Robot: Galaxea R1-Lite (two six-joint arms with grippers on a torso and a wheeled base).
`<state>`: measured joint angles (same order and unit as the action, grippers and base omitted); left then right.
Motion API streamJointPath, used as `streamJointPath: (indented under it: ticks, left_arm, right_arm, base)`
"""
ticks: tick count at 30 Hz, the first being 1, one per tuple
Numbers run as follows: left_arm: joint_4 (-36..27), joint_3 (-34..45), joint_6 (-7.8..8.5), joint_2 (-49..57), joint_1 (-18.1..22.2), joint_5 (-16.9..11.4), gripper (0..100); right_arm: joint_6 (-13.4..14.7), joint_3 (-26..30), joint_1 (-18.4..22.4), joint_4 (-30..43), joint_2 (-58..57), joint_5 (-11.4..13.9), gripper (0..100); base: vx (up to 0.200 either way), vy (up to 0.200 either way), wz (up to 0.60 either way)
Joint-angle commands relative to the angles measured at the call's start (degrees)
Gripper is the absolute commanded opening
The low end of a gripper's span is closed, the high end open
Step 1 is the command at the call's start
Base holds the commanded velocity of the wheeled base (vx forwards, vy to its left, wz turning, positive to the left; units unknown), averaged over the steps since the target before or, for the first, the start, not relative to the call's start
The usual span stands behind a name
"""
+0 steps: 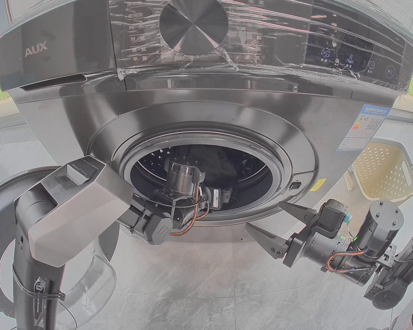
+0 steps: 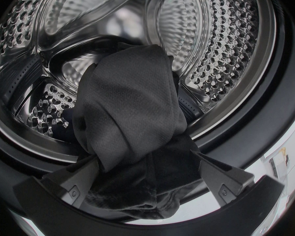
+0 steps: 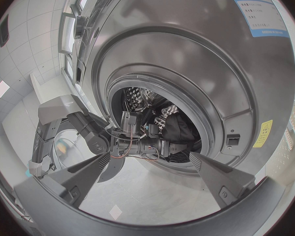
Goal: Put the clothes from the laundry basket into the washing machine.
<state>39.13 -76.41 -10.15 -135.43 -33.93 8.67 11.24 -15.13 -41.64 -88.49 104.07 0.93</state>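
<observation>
Left tool released, black garment at drum mouth, right tool released

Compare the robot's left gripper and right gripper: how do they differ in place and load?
The left gripper is at the drum mouth of the washing machine, a dark garment between its fingers; the right gripper hangs outside over the floor, empty. Both are open.

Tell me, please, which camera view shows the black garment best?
The left wrist view: the black garment sits large and central at the left pincer, in the drum mouth. The right wrist view shows it small, farther off; in the head view the left arm hides it.
</observation>
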Motion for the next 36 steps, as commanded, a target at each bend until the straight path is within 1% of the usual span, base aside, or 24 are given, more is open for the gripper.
streamJointPath:
  ticks: [1, 2, 4, 10, 12, 13, 14, 16, 20, 24, 28, 30, 32, 34, 35, 36]
  left_arm:
    - [-0.11, 2.76, 1.28, 0.43, -0.09, -0.14, 100]
    - [0.07, 2.58, 1.37, 0.25, -0.09, -0.23, 0]
    - [0.33, 2.06, 1.28, 0.07, 0.00, -0.32, 0]
    - [0.86, -3.92, 0.66, -0.54, 0.70, -0.32, 0]
    - [1.83, -6.47, -0.13, -0.98, 0.88, -0.23, 0]
    - [2.00, -6.65, -0.22, -1.07, 0.88, -0.23, 0]
    - [4.20, -10.07, -1.36, -2.39, 1.23, 0.47, 0]
    - [6.57, -13.41, -1.71, -3.97, 1.85, 1.26, 0]
    - [10.44, -19.21, -1.71, -8.10, 2.90, 2.32, 0]
    - [14.57, -25.10, -1.62, -11.97, 3.60, 2.41, 0]
    - [15.45, -32.13, -1.62, -15.13, 4.13, 2.49, 0]
    - [15.36, -34.95, -1.62, -16.19, 4.40, 3.02, 0]
    - [15.36, -37.06, -1.62, -17.06, 4.40, 3.55, 0]
    - [15.36, -36.79, -1.45, -17.15, 4.40, 3.90, 0]
    - [15.27, -36.62, -1.45, -16.89, 4.40, 4.16, 100]
    - [15.10, -36.18, -1.45, -16.63, 4.22, 4.34, 100]
  right_arm:
    - [0.01, 0.01, -0.02, -0.01, 0.08, 0.04, 100]
    - [0.01, -0.08, -0.02, -0.01, 0.08, 0.04, 100]
    - [0.01, 0.01, -0.02, -0.01, 0.08, -0.05, 100]
    - [0.01, -0.08, -0.02, -0.01, -0.01, -0.05, 100]
    - [0.01, -0.16, -0.02, -0.01, -0.01, -0.05, 100]
    - [0.01, -0.16, -0.02, -0.01, 0.08, -0.05, 100]
    - [0.01, -0.16, -0.02, -0.10, -0.01, -0.05, 100]
    - [0.01, -0.25, -0.02, -0.01, -0.01, -0.05, 100]
    - [0.01, -0.16, -0.02, -0.01, -0.10, -0.05, 100]
    - [0.01, -0.16, -0.02, -0.01, -0.01, -0.05, 100]
    - [0.01, -0.16, 0.07, -0.01, -0.01, -0.05, 100]
    - [0.01, -0.16, -0.02, -0.01, -0.01, -0.05, 100]
    - [0.01, -0.16, 0.07, -0.01, -0.01, -0.05, 100]
    - [0.01, -0.16, 0.07, -0.01, -0.01, -0.05, 100]
    - [0.01, -0.16, 0.07, -0.01, -0.01, -0.05, 100]
    - [0.01, -0.16, 0.07, -0.01, -0.01, 0.04, 100]
  base:
    - [0.000, 0.000, 0.00]
    - [0.000, 0.000, 0.00]
    - [0.000, 0.000, 0.00]
    - [0.000, 0.000, 0.00]
    - [0.000, 0.000, 0.00]
    - [0.000, 0.000, 0.00]
    - [0.000, 0.000, 0.00]
    - [0.000, 0.000, 0.00]
    - [0.000, 0.000, 0.00]
    - [0.000, 0.000, 0.00]
    - [0.000, 0.000, 0.00]
    - [0.000, 0.000, 0.00]
    - [0.000, 0.000, 0.00]
    - [0.000, 0.000, 0.00]
    - [0.000, 0.000, 0.00]
    - [0.000, 0.000, 0.00]
